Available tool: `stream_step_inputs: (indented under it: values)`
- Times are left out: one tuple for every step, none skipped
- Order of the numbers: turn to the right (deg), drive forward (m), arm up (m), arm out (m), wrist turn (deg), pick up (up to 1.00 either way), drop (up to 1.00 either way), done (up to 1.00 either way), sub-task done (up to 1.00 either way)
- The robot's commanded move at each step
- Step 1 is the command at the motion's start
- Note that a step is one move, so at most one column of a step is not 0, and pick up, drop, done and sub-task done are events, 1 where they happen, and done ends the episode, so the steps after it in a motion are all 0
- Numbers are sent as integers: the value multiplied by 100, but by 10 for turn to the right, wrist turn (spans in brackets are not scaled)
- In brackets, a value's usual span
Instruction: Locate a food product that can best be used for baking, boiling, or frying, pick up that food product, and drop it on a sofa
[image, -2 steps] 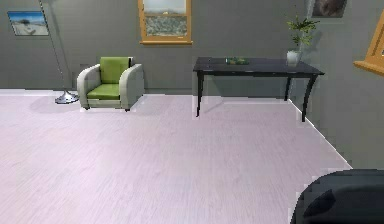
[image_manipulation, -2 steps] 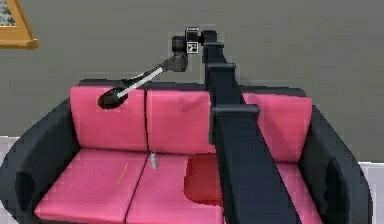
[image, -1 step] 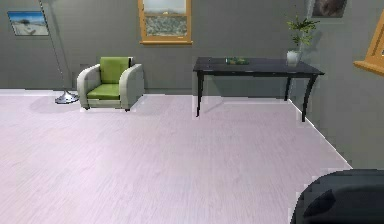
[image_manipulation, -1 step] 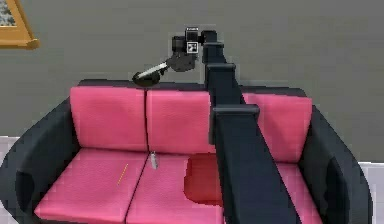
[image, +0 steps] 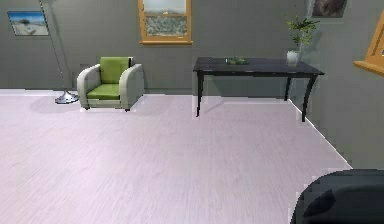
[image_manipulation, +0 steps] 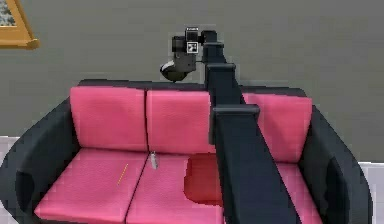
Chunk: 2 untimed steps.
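In the arm side view we see the sofa, dark-framed with pink cushions, across the lower frame. The arm rises from the bottom edge right of centre, over the seat and backrest. The gripper sits at upper centre, against the grey wall just above the sofa's back edge. We cannot tell whether it grasps anything, nor whether it is clenched or released. A small pale grey thing lies on the seat near the seam between the left and middle cushions; we cannot tell whether it is the food product. In the forward view, a green armchair stands at upper left. A dark table stands at upper right, with a potted plant on its right end.
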Motion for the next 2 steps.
stream_step_inputs:
  values:
    - [0,0,-44,0,0,0,0,0,0]
    - [0,0,-32,0,0,0,0,0,0]
